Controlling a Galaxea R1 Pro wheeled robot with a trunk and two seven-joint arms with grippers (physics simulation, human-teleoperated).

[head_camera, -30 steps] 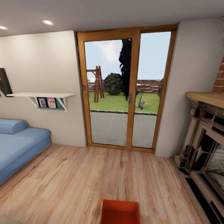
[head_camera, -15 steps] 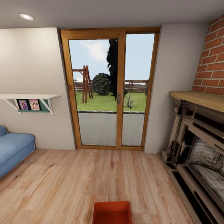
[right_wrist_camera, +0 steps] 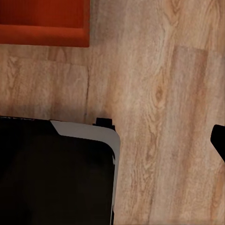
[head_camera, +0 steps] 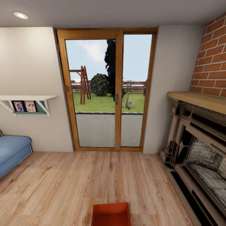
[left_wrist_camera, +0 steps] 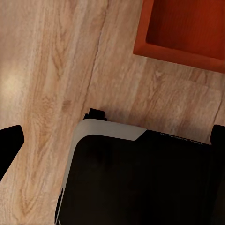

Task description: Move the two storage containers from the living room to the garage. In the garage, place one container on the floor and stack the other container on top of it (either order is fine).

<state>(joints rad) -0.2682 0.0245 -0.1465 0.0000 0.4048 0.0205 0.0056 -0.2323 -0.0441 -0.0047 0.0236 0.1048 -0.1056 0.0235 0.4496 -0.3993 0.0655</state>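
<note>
One red-orange storage container (head_camera: pixel 111 215) sits on the light wood plank floor of the living room, at the bottom middle of the head view, just ahead of me. Its corner also shows in the left wrist view (left_wrist_camera: pixel 187 28) and the right wrist view (right_wrist_camera: pixel 44 21), beyond my dark base (left_wrist_camera: pixel 140 183). My left gripper (left_wrist_camera: pixel 112 140) hangs open over the base, its fingertips (left_wrist_camera: pixel 9 145) far apart. My right gripper (right_wrist_camera: pixel 112 140) also looks open, with one fingertip (right_wrist_camera: pixel 219 140) at the frame's edge. Neither touches the container. The garage is out of view.
Wood-framed glass doors (head_camera: pixel 108 94) stand straight ahead. A blue sofa (head_camera: pixel 12 150) is at the left under a white wall shelf (head_camera: pixel 26 99). A dark fireplace (head_camera: pixel 201 150) with a brick chimney lines the right side.
The whole head view has swung to the right: sofa and shelf slid left, more fireplace and brick came in. The container stays at the bottom middle.
</note>
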